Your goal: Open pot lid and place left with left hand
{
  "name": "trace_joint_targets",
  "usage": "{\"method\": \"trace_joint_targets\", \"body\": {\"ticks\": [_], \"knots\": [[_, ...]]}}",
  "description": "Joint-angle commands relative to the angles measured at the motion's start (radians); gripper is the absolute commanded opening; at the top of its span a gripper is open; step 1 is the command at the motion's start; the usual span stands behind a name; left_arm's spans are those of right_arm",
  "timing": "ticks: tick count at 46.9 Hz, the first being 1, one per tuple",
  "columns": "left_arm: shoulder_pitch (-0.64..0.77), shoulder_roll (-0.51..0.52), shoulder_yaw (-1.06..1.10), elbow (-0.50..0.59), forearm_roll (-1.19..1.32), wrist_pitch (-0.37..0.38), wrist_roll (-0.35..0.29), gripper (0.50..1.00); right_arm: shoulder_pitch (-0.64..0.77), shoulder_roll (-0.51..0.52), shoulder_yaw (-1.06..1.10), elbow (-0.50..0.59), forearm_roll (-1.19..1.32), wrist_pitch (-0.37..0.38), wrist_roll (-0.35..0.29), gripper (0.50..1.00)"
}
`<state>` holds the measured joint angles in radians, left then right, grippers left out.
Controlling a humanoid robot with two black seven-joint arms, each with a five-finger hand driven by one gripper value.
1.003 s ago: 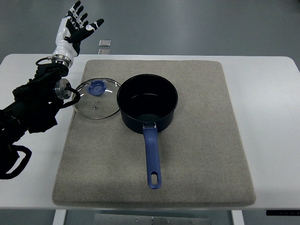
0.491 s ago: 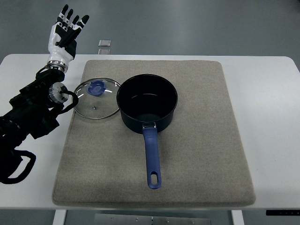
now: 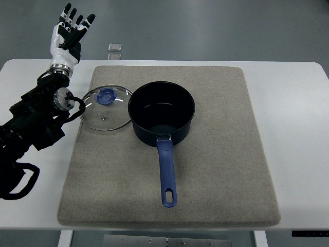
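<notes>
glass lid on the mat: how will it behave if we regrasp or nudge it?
The lid looks like glass in a metal rim, so probably rigid, fairly heavy for its size, and breakable if dropped. It lies flat on the grey mat, which likely resists sliding, so it shouldn't roll. The small blue knob is the only obvious grip; the smooth dome is probably slippery. Its rim sits close to the pot.

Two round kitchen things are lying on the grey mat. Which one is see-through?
The glass lid with the blue knob, at the mat's left edge, touching the pot. The dark blue pot beside it is opaque and has a long handle.
</notes>
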<state>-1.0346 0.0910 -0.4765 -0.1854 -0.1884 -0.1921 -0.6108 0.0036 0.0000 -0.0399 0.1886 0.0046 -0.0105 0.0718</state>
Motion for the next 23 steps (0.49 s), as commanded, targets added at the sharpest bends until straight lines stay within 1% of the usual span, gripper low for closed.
{"method": "trace_joint_targets", "body": {"ticks": [1, 13, 19, 23], "knots": [[-0.013, 0.004, -0.001, 0.0, 0.0, 0.003, 0.0, 0.984, 0.0, 0.0, 0.0, 0.0, 0.0, 0.0, 0.0, 0.917], [-0.048, -0.001, -0.002, 0.001, -0.002, 0.014, 0.0, 0.981, 0.0, 0.0, 0.0, 0.0, 0.0, 0.0, -0.001, 0.917], [-0.071, 0.006, -0.002, 0.0, 0.0, 0.06, 0.0, 0.981, 0.001, 0.0, 0.0, 0.0, 0.0, 0.0, 0.0, 0.917], [-0.075, 0.009, -0.001, 0.0, 0.0, 0.062, 0.0, 0.984, 0.0, 0.0, 0.0, 0.0, 0.0, 0.0, 0.0, 0.917]]}}
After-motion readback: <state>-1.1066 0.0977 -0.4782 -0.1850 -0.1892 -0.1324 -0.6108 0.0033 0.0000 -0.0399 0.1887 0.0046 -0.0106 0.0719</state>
